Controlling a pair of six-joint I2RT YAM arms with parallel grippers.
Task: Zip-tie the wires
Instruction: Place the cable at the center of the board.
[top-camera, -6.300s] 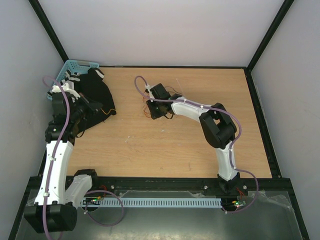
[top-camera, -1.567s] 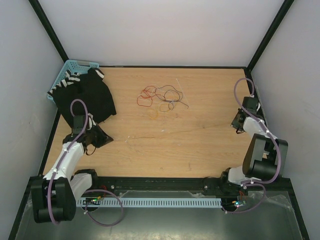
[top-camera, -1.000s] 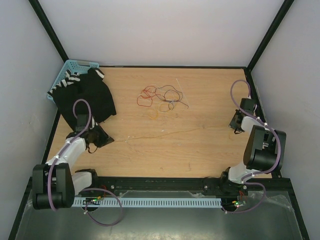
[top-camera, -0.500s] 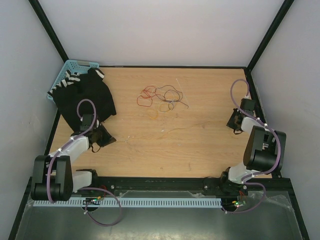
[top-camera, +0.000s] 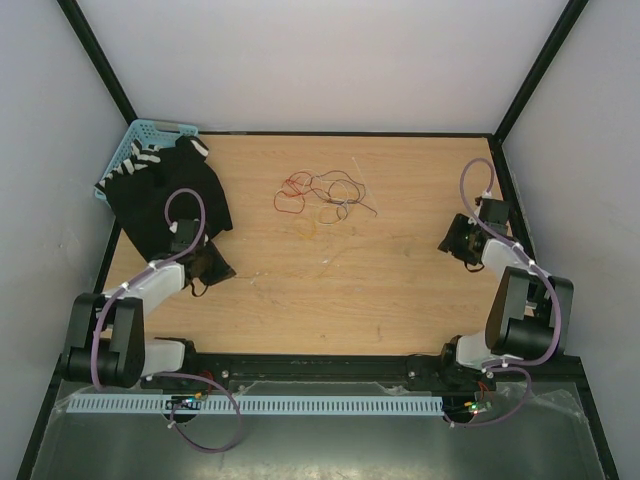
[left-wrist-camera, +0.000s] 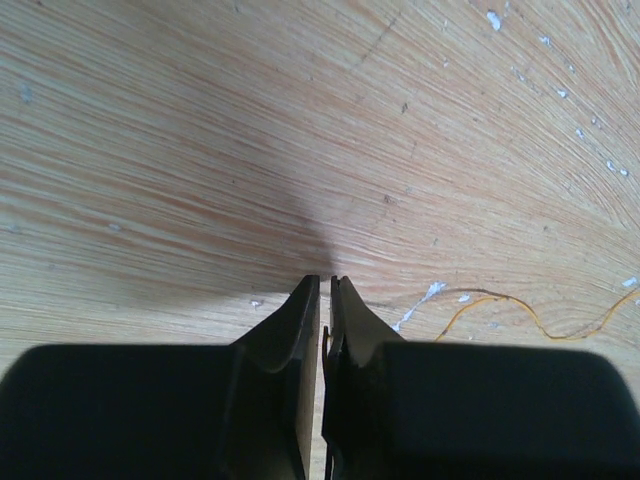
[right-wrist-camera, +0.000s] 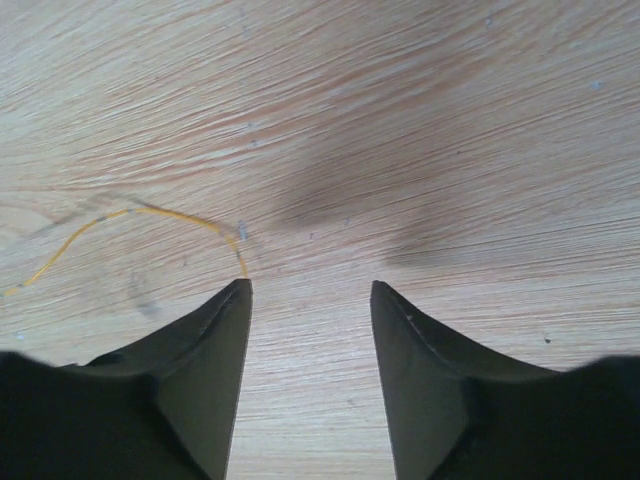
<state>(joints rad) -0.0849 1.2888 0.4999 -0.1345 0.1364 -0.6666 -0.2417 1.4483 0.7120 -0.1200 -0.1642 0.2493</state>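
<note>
Tangled thin red, brown and white wires (top-camera: 320, 195) lie at twelve o'clock on the wooden surface (top-camera: 400, 290); with right jaws apart and empty, left jaws nearly together, the stray orange-yellow strand (right-wrist-camera: 150, 212) beside them risks being missed by the bundle.

Left arm (top-camera: 155, 280): white link shells, black joint housings.
Right arm (top-camera: 500, 254): same white shells, with one bulky black elbow block.
Cables (top-camera: 184, 192): a purple hose loops along each arm, held by small white ties.
Bases (top-camera: 168, 353): white, on a black rail.
Left gripper (left-wrist-camera: 322, 285): matte black fingers with thin, tapered tips.
Right gripper (right-wrist-camera: 310, 290): matte black fingers, wedge-shaped and pointed.
</note>
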